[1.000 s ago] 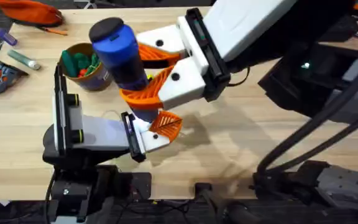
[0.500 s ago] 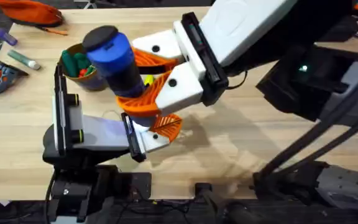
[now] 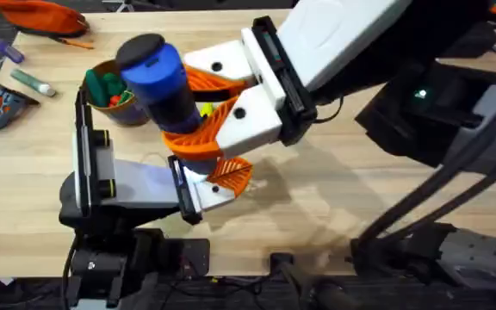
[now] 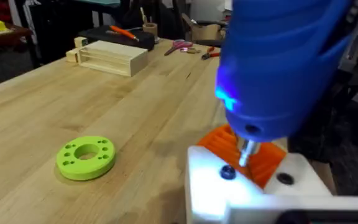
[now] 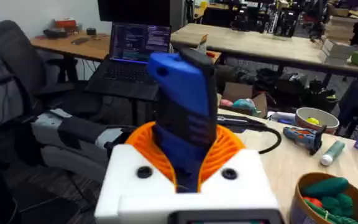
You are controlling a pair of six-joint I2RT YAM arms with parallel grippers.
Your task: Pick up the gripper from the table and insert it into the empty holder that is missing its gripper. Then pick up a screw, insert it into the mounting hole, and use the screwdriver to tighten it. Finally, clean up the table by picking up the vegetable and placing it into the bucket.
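Note:
My right gripper [image 3: 198, 110] reaches across from the right, shut on the blue screwdriver [image 3: 160, 79], which stands nearly upright between its orange ribbed fingers [image 5: 143, 151]. In the left wrist view the screwdriver's [image 4: 284, 62] metal bit [image 4: 245, 153] points down beside a dark screw [image 4: 227, 173] in the white holder [image 4: 253, 186], where the orange gripper [image 4: 229, 142] sits. My left gripper [image 3: 224, 177] lies low just under the screwdriver. The brown bucket [image 3: 136, 110] stands behind the left arm with green toys inside. A small yellow patch [image 3: 206, 109] shows past the right fingers; I cannot tell if it is the vegetable.
A flat green disc [image 4: 86, 157] lies on the table ahead of the left gripper. A pale wooden block [image 4: 110, 58] stands farther off. An orange pouch [image 3: 41, 17], a green marker [image 3: 31, 82] and a small tool [image 3: 3, 108] sit at the far left.
The right gripper shifted the screwdriver slightly to the left and tilted it a little, then held still. The left arm has not moved.

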